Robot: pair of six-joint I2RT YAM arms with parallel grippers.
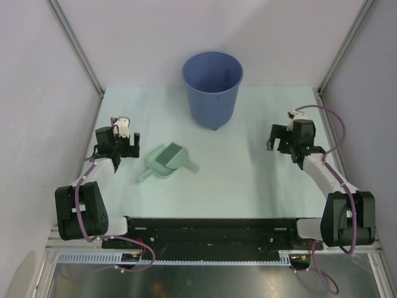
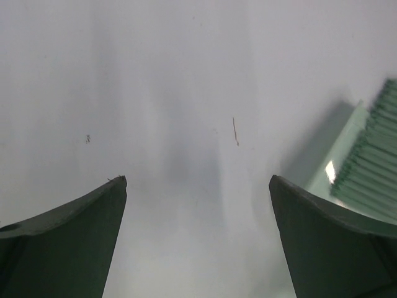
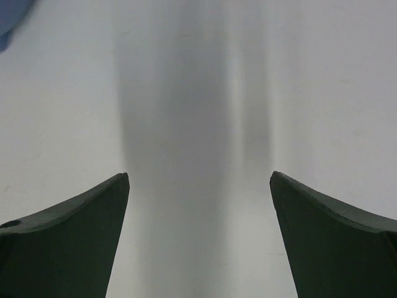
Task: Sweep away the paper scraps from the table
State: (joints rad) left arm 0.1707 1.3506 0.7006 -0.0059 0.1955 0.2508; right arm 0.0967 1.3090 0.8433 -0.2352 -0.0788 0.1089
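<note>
Left pincer [image 2: 198, 180] and right pincer [image 3: 198, 177] hang released, jaws wide, over the table [image 1: 248, 174].

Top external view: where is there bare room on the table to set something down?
Widest bare patch of the pale mint-green table: between the mint-green plastic dustpan and the open right gripper, nearer than the tall blue plastic bucket. The far corners beside the bucket are bare too. Crowded: the left, where the open left gripper sits beside the dustpan.

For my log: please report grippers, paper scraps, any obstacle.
Left gripper open, empty; right gripper same. No paper scraps visible on table. Dustpan beside left gripper, untouched.
</note>
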